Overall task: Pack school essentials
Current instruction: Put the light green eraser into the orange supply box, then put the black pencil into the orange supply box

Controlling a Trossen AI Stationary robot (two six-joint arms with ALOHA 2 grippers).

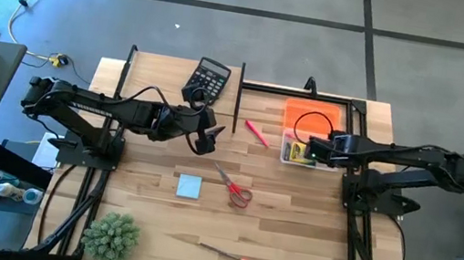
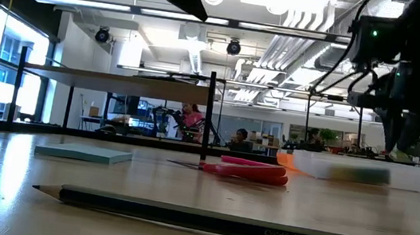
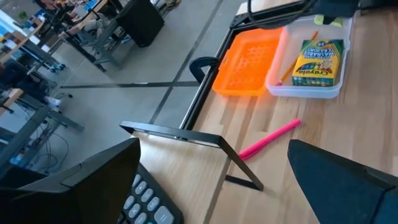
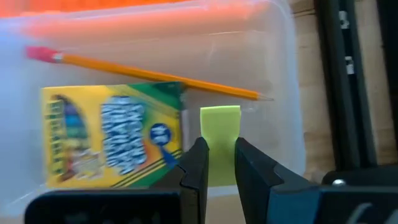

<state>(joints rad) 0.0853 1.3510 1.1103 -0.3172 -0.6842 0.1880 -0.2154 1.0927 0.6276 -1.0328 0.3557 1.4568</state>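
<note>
Two dark arms over a pale wooden counter. Largest item near the far right corner: clear plastic box beside its orange lid. Inside the box: yellow crayon box, yellow pencil with pink eraser end, small lime-green eraser. Right tool directly above the box, fingers pressed in on the lime-green eraser, pinching it. Black calculator at the far edge, left of middle. Spiky green plant at the near left corner. Left tool raised above the counter near the calculator, fingers spread wide, holding nothing. Pale blue note pad flat at mid-counter, red-handled scissors just right of it. Pink-red marker toward the far edge, apart from the box. Thin dark pencil near the front edge.
</note>
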